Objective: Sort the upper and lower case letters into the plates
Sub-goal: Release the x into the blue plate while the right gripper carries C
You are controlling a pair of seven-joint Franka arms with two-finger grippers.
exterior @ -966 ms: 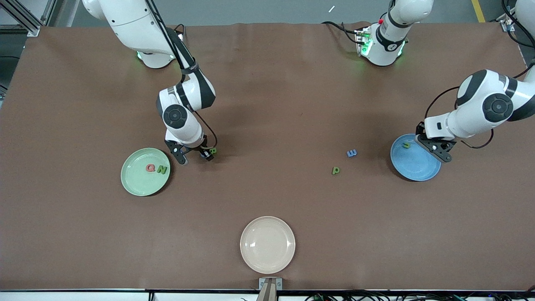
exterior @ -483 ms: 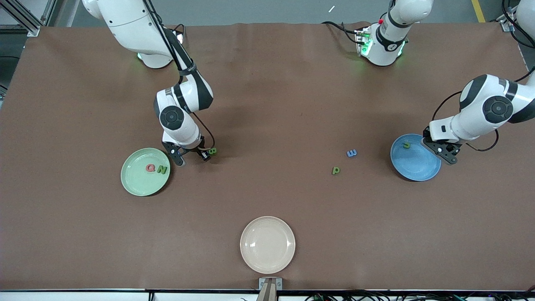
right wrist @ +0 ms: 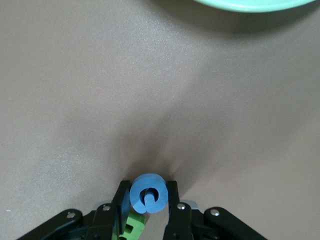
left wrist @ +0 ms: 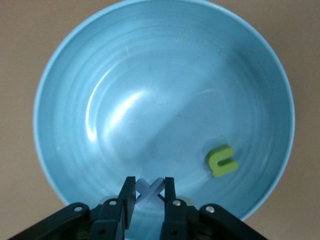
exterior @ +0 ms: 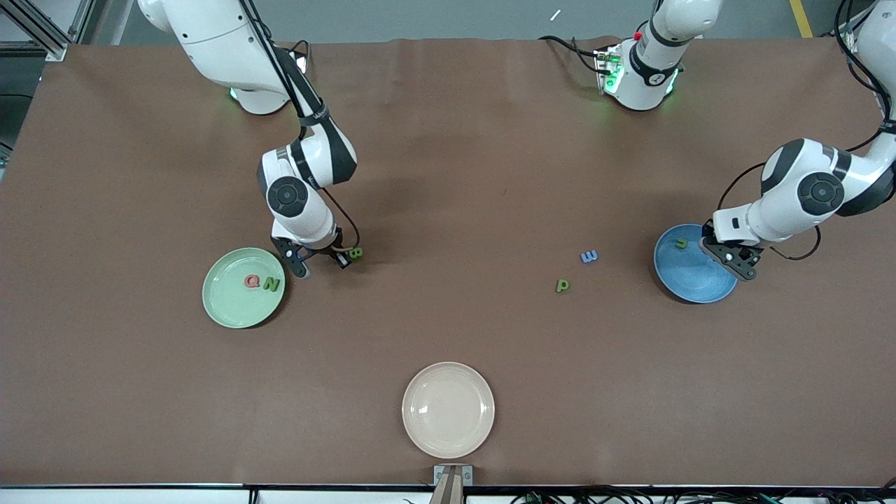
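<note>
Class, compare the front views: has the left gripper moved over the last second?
Yes. The left gripper, shut on the blue x, came down over the blue plate's rim at the left arm's end.

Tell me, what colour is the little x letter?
Pale blue x letter, clearest in the left wrist view.

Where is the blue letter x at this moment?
The blue x is held between the fingers of the left gripper, over the blue plate, which holds the green n.
</note>
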